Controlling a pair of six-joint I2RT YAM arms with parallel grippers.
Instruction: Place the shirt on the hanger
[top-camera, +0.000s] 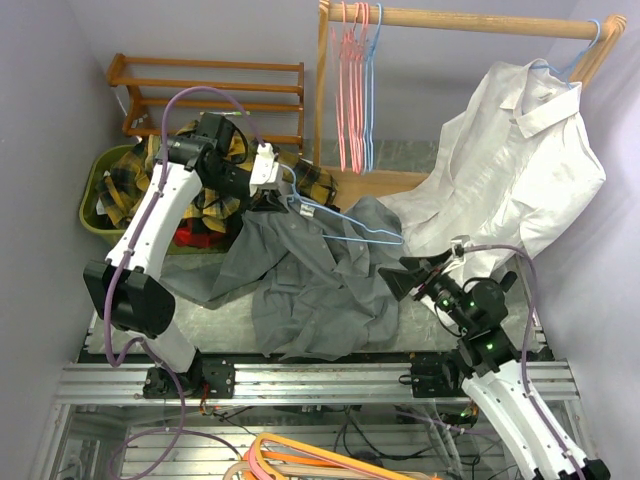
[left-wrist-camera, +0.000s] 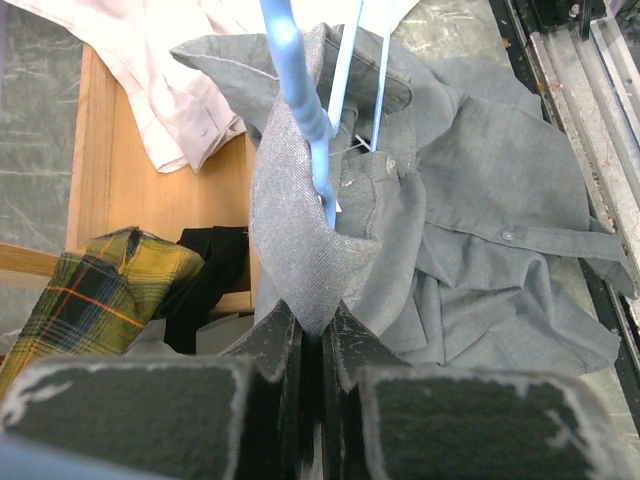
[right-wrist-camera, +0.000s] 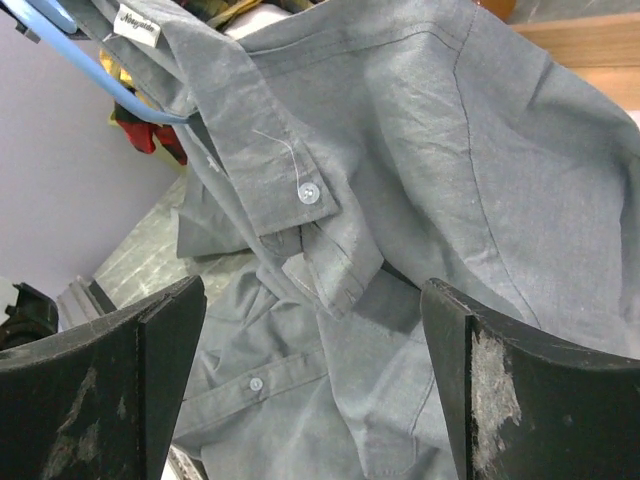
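One grey shirt (top-camera: 310, 290), one blue hanger (left-wrist-camera: 297, 85) at its collar. The left gripper (left-wrist-camera: 318, 325) reaches out, pinching the collar. The right gripper (right-wrist-camera: 312, 300) sits low, fingers wide apart.

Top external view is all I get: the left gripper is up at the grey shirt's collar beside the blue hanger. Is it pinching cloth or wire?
Observer: Cloth. In the left wrist view the left gripper is shut on a fold of the shirt; the hanger lies ahead of the fingers, not between them.
Operator: And the other arm?
Observer: The right gripper is open, its fingers wide apart, the shirt ahead of them, ungripped.
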